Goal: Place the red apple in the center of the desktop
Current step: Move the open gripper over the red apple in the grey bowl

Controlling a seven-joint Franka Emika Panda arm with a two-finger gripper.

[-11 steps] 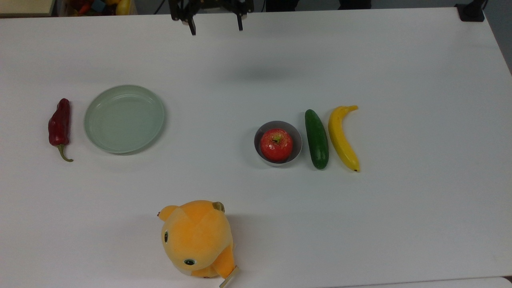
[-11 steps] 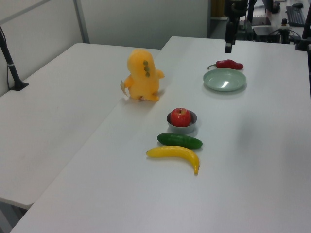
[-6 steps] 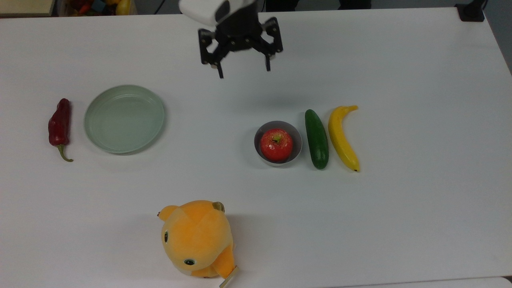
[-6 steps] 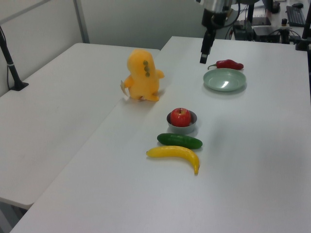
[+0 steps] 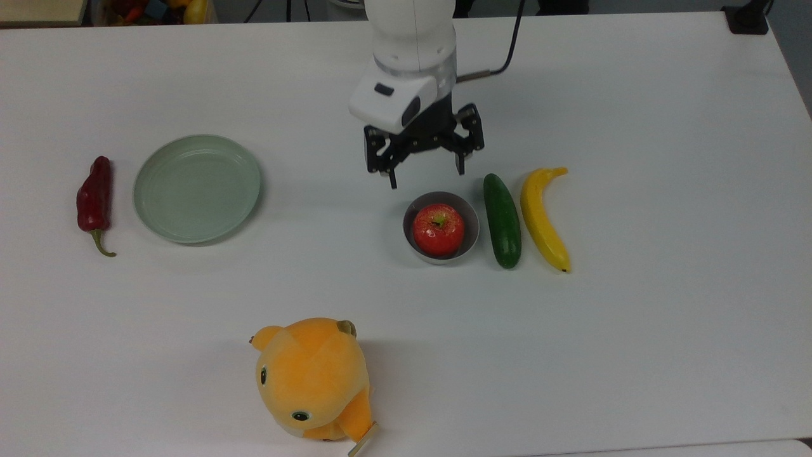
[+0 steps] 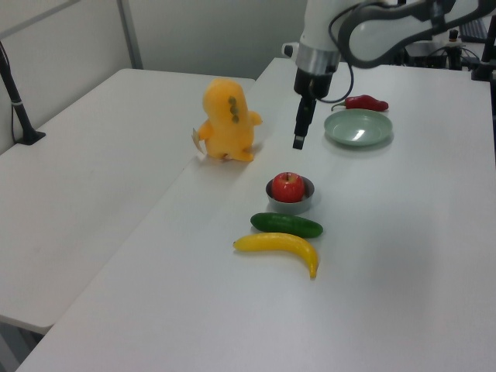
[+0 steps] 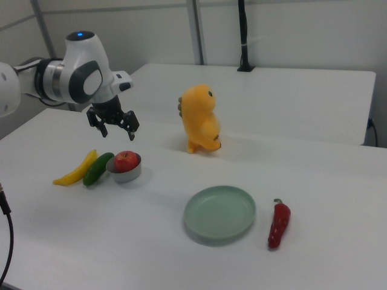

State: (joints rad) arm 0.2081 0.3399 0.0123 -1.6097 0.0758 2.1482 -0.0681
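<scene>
Hovering wide open, gripper (image 5: pixel 425 179) holds nothing.

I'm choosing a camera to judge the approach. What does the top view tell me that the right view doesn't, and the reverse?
Top view: the open gripper sits short of the grey bowl, toward the top view's upper edge, not over the red apple. Right view: the gripper hangs in the air, higher than the apple. Both: apple in the bowl, cucumber beside it.
</scene>
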